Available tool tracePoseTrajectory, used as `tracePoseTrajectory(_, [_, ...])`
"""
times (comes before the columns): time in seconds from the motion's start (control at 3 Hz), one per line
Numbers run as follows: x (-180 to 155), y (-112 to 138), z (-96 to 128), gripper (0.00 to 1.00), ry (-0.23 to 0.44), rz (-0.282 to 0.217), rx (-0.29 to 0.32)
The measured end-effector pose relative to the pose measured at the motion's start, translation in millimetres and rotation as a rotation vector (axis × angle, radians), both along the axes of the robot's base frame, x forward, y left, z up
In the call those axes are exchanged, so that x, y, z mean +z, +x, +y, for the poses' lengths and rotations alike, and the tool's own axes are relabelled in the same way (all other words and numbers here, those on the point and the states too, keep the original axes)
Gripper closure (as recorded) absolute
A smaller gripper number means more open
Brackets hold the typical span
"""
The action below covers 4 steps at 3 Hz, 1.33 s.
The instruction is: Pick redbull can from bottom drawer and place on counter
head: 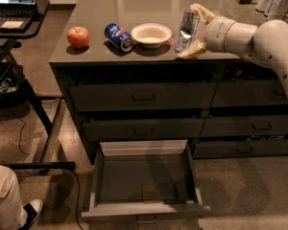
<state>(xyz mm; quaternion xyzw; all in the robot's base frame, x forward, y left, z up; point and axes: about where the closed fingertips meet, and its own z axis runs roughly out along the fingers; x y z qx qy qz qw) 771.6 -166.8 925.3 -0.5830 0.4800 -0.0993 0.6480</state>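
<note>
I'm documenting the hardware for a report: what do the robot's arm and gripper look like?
The arm is smooth, rounded and off-white, with a segmented cylindrical wrist. The gripper, at the front edge of the counter, has two tapered pale-yellow fingers. No cables show.

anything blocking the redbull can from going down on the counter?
Nothing visible. The gripper holds the redbull can tilted over bare counter near the front edge; the bowl sits just left of it, apart.
</note>
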Motion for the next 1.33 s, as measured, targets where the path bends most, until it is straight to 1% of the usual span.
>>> tracePoseTrajectory(0.33, [-2,17,11,1.0,0.032,0.035,0.006])
tracePoseTrajectory(0.67, [-6,26,13,0.81,0.052,0.067,0.023])
tracePoseTrajectory(1.0, [-9,28,4,0.58,0.064,0.091,0.011])
tracePoseTrajectory(1.33, [-11,29,-9,0.34,0.073,0.107,-0.001])
